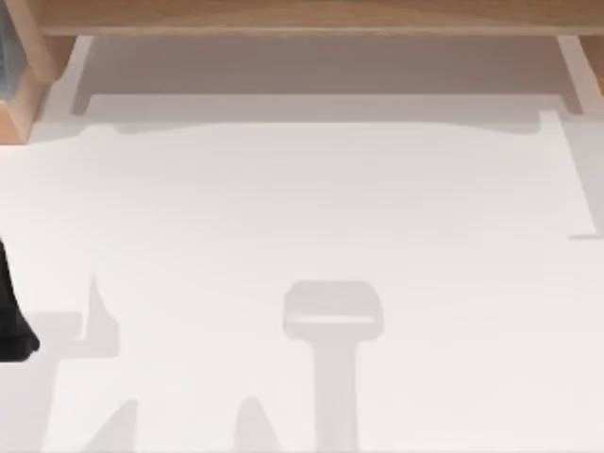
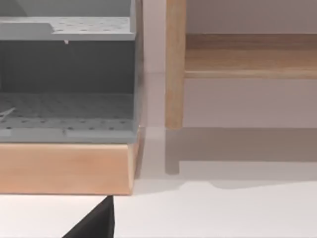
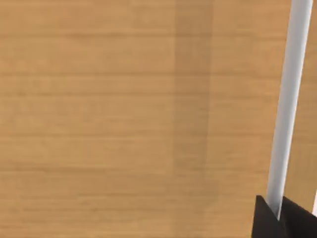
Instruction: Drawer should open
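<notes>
Light wood drawer front sits right up close in the right wrist view, grain running across, w/ a pale metal bar handle crossing it. The right gripper has its dark fingertips either side of the bar's end, closed on the handle. No brand, label or writing readable anywhere.

Top view: white table, w/ a wooden cabinet along its far edge. The left arm shows as a dark shape at the table's left edge; can't tell its gripper's state. In the left wrist view, a grey perforated shelf unit w/ a wood base stands at the far left corner, beside a wood post.
</notes>
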Robot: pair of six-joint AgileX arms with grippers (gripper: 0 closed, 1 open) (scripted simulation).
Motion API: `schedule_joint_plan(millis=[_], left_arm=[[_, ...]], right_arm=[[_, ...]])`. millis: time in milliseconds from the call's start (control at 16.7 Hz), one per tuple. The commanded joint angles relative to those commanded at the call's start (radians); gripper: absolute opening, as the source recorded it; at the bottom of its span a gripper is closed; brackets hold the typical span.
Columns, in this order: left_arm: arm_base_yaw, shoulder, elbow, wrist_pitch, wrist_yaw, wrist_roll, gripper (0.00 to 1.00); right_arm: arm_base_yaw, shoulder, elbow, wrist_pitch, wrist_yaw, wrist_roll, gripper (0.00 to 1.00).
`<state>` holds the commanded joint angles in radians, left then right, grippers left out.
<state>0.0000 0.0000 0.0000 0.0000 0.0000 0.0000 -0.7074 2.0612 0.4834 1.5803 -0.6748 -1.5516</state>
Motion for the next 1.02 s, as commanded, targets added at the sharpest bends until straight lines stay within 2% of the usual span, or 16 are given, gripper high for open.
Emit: schedule_joint_plan(millis=[660, 1020], left_arm=[[0.000, 0.000, 0.000, 0.000, 0.000, 0.000, 1.00], [0.000, 0.000, 0.000, 0.000, 0.000, 0.000, 1.00]], right_arm=[[0.000, 0.000, 0.000, 0.000, 0.000, 0.000, 0.98], [0.000, 0.000, 0.000, 0.000, 0.000, 0.000, 1.00]])
